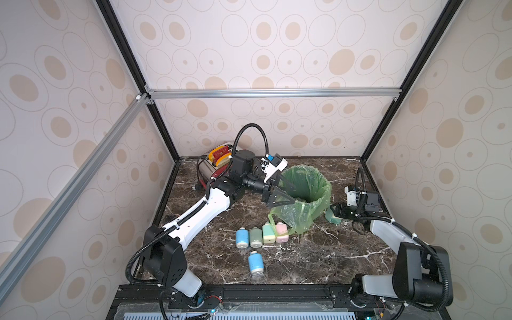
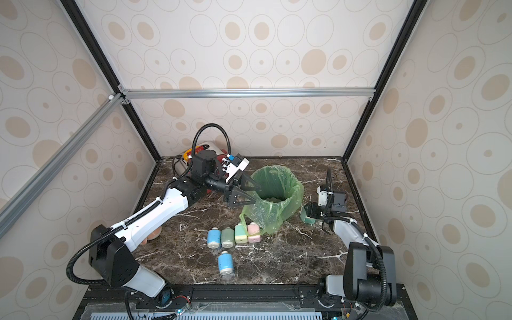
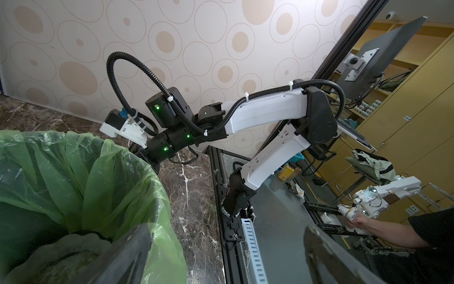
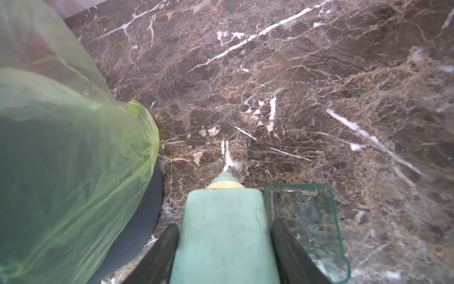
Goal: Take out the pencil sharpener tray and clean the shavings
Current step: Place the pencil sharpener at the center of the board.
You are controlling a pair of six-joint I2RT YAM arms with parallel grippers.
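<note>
We see the left arm [image 1: 205, 210] reaching across the marble counter [image 1: 304, 257] to the bin [image 1: 318, 194], which is lined with a thin green bag. The left jaws stand wide apart at the bin's rim, on the side facing the back left corner, with their tips over the opening. From the left wrist view we look down into the bin [image 3: 98, 172]; something pale lies at its bottom, but we cannot tell what it is.

On the far side of the bin, the right arm [image 1: 388, 230] sits low over the counter. In the right wrist view the right jaws are clamped on the mint-green pencil sharpener [image 4: 221, 226], one finger on each flank, with its cream-ringed tip pointing away from the wrist. The clear greenish tray [image 4: 307, 216] is out of the sharpener and lies flat on the counter just beside it, on the side away from the bin [image 4: 61, 147]. The marble shows through its floor, and one finger overlaps its near edge.

In front of the bin we count a row of four small bottle-shaped items: blue [image 1: 241, 237], grey-green [image 1: 255, 237], pale green [image 1: 268, 234] and pink [image 1: 281, 232]. A second blue one [image 1: 255, 262] lies alone nearer the front edge. A red and silver appliance [image 1: 210, 166] stands in the back left corner, behind the left arm
</note>
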